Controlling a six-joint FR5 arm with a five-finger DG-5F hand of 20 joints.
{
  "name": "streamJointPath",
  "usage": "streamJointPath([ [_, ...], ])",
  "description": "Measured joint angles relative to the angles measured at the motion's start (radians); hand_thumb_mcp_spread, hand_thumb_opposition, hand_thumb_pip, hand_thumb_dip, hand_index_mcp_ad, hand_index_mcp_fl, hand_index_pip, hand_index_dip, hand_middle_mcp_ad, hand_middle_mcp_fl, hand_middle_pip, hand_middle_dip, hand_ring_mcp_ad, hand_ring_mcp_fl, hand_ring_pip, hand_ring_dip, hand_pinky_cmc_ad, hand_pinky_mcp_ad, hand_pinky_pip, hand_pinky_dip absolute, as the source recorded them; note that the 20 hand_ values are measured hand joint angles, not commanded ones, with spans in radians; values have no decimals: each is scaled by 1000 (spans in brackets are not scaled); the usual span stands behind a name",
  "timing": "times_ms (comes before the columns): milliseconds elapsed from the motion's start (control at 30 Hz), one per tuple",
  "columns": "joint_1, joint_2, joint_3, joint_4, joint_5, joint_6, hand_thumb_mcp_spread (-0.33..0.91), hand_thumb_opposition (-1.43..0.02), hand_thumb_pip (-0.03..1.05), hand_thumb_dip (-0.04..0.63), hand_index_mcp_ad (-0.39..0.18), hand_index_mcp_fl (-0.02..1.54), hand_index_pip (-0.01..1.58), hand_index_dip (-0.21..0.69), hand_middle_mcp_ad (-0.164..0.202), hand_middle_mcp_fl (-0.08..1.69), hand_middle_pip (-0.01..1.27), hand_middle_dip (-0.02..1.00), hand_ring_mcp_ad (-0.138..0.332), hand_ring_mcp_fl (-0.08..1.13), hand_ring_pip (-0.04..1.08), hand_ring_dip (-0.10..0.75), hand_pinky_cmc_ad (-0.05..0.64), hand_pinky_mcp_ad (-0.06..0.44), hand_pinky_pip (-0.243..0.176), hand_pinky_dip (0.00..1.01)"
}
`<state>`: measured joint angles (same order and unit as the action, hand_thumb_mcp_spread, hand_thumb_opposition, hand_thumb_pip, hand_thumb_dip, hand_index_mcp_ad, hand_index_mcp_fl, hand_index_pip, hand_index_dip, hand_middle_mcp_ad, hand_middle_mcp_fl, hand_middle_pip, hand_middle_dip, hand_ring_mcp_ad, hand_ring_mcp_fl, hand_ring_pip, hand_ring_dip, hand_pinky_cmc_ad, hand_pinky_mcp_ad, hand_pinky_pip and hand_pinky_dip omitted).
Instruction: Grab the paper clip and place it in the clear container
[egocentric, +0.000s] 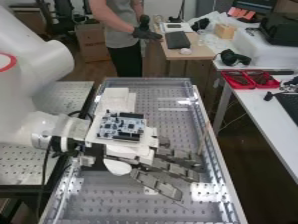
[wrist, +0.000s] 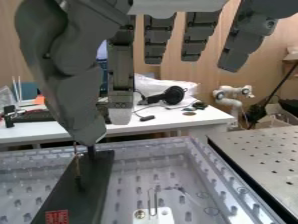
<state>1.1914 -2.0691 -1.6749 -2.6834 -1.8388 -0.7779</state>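
Tray floor (wrist: 133, 182), wire loop (wrist: 155, 201), wrist view.

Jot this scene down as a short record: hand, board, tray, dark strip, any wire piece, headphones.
hand: above the tray, fingers straight
board: mounted at the hand's base
tray: clear, studded floor
strip: dark, red label
wire piece: thin loop, possibly the paper clip
headphones: on a white table

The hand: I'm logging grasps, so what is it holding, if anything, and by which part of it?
Nothing is held: the hand has its fingers stretched out, with nothing pinched between them.
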Motion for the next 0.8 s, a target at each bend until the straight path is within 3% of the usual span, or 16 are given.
streamJointPath([
  [233, -24, -42, 22, 25, -40, -19, 431, -819, 607, 253, -168, 188, 1443, 122, -14, 5, 126, 155, 110, 0, 87, 82, 344, 265, -44, 182],
  [333, -33, -61, 35, 30, -52, -21, 431, -819, 607, 253, -168, 188, 1461, 124, -14, 2, 124, 155, 110, 0, 89, 84, 344, 265, -26, 185],
  [800, -65, -125, 86, 20, -109, -42, 449, -822, 592, 253, -178, 188, 1470, 122, -14, 26, 124, 159, 112, 0, 86, 84, 340, 265, -26, 182],
])
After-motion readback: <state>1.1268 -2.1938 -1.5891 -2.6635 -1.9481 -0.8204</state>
